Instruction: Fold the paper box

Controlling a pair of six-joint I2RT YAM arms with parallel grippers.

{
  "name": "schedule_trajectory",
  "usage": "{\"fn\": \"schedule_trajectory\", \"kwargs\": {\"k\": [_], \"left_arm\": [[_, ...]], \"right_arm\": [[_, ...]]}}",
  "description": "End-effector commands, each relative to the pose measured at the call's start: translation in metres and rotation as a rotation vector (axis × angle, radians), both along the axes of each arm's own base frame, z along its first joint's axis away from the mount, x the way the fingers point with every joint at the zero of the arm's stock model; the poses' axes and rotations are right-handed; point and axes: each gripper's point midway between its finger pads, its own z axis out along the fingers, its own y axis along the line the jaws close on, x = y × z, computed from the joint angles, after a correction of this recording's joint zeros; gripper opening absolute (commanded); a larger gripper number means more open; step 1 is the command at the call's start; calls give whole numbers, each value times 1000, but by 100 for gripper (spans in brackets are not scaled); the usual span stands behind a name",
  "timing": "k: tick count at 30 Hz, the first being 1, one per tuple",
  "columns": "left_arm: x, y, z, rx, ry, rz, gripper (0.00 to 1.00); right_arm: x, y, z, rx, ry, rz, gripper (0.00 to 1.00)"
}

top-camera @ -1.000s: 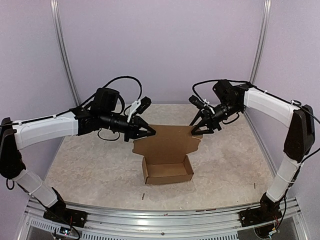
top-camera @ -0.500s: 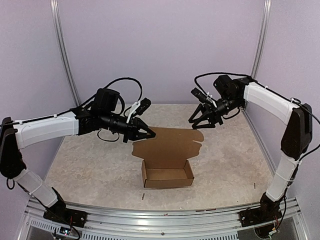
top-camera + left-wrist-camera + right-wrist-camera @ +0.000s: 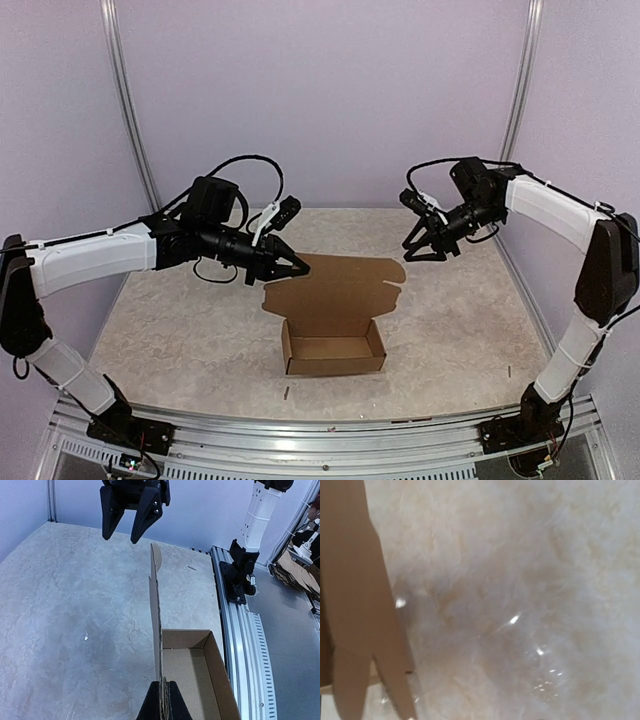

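This looks like a robot lab. A small booth has plain pale walls at 9, 12 and 3 o'clock, with metal posts at the corners. A left arm and a right arm are bolted to a metal rail at 6 o'clock of the desk.

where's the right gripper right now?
Top view, right of centre: the right gripper hangs open and empty, just right of the raised lid of the paper box.
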Motion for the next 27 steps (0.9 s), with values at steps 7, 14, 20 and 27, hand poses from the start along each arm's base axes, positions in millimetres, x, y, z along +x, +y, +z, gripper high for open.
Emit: {"fn": "schedule_trajectory", "kwargs": {"k": [7,14,20,27], "left_arm": [[9,4,15,-25,-49,44,0],[7,2,18,-35,-45,34,0],[5,1,20,-43,-46,30,0],[1,-2,23,-63,-42,8,0]], "right_arm": [[-40,29,13,-12,-86,138,47],[-51,37,17,30,-46,188,49],[-65,41,14,37,-5,239,51],[-80,44,16,66,29,286,52]]}}
